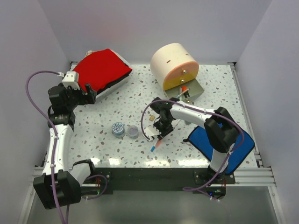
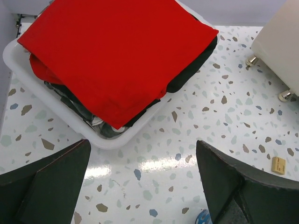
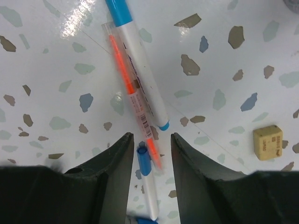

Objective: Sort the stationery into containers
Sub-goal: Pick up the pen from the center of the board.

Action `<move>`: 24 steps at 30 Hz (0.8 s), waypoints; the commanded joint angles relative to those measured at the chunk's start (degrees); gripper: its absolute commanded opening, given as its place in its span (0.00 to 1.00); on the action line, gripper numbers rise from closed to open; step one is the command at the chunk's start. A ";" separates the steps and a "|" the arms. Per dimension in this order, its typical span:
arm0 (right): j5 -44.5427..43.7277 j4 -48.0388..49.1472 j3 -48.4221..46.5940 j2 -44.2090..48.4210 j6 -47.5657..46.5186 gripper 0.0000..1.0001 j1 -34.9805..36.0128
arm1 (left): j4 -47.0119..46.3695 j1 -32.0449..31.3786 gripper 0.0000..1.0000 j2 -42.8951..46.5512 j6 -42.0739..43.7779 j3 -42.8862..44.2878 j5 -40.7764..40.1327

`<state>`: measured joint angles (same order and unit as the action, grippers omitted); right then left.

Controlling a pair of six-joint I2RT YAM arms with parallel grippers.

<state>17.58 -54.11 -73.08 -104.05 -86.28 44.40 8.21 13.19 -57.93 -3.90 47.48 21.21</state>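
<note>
My right gripper (image 1: 161,131) (image 3: 151,137) is low over the table, its jaws a narrow gap apart. Between them lie a white pen with a blue cap (image 3: 148,179) and the blurred end of an orange pen (image 3: 132,91); neither looks clamped. Another white pen with blue ends (image 3: 140,60) lies just ahead. A tan cube (image 1: 152,118) (image 3: 268,142) sits beside them. The blue-patterned jar and the clear one (image 1: 133,132) stand at centre left. My left gripper (image 1: 88,95) (image 2: 142,144) is open and empty next to the white case with the red top (image 1: 105,70) (image 2: 117,56).
The cream drum (image 1: 174,65) stands at the back, its yellow drawer (image 1: 189,91) pulled out with items inside. A flat blue cloth (image 1: 219,140) lies under my right arm at the front right. White walls enclose the table on three sides.
</note>
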 commanded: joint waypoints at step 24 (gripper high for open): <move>-4.32 0.33 1.37 -2.13 0.41 0.06 0.16 | -1.88 2.01 1.00 -1.13 -1.11 0.06 0.85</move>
<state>14.35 -51.44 -71.31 -107.59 -86.43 44.91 8.62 14.63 -59.13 -3.97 47.11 21.08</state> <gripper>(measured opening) 0.107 0.997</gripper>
